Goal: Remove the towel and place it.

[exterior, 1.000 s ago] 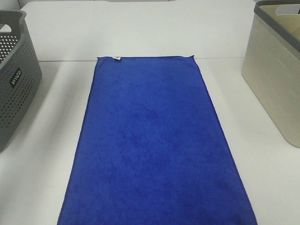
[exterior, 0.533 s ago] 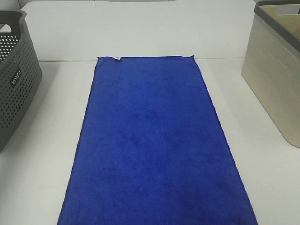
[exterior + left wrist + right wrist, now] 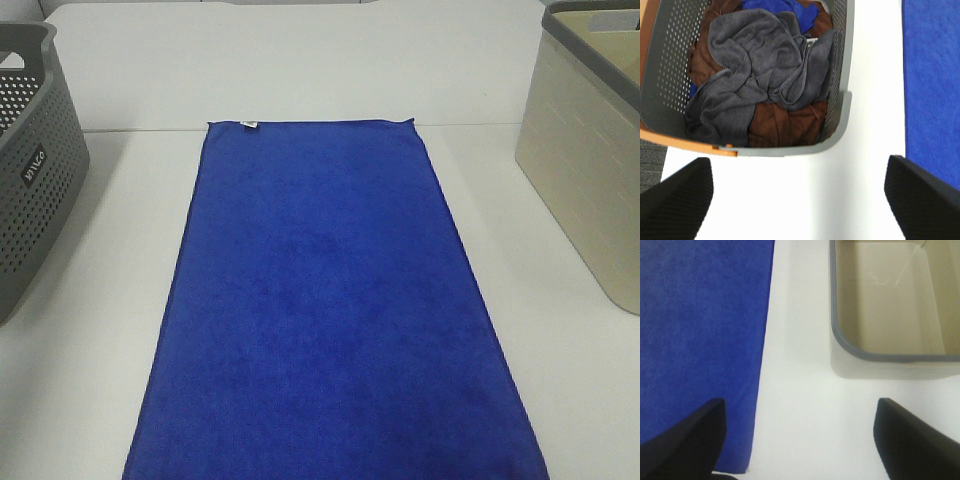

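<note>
The royal-blue towel [image 3: 330,310] lies flat and spread out on the white table, its small white tag [image 3: 249,124] at the far short edge. In the left wrist view the towel [image 3: 932,85] shows beside my left gripper [image 3: 800,200], which is open with nothing between its black fingers [image 3: 677,197], over bare table near the grey basket. The right wrist view has the towel's edge [image 3: 700,335] under one finger [image 3: 685,445] of my right gripper [image 3: 800,440], open and empty. Neither gripper shows in the exterior high view.
A grey perforated basket [image 3: 30,170] stands at the left; it holds crumpled grey, brown and blue cloths [image 3: 755,80]. A beige basket [image 3: 590,150] with a grey rim stands at the right, and its inside [image 3: 890,300] shows no contents.
</note>
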`<action>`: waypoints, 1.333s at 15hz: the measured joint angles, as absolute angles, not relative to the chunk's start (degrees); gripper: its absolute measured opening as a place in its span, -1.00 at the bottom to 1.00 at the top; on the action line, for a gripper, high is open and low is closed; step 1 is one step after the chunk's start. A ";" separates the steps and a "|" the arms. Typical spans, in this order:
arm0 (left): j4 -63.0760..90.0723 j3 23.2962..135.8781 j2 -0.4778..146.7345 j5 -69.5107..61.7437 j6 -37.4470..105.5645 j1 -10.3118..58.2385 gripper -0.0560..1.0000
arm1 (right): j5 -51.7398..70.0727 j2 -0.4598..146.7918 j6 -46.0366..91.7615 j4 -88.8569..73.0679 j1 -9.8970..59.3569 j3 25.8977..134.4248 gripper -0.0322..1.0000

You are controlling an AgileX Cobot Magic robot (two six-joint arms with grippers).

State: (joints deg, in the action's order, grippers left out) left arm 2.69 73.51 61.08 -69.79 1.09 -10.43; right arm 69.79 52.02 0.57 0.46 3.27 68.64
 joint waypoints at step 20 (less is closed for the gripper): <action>-1.83 39.42 2.92 -69.67 3.95 -4.98 0.72 | 69.96 -0.29 0.97 7.96 3.27 35.12 0.60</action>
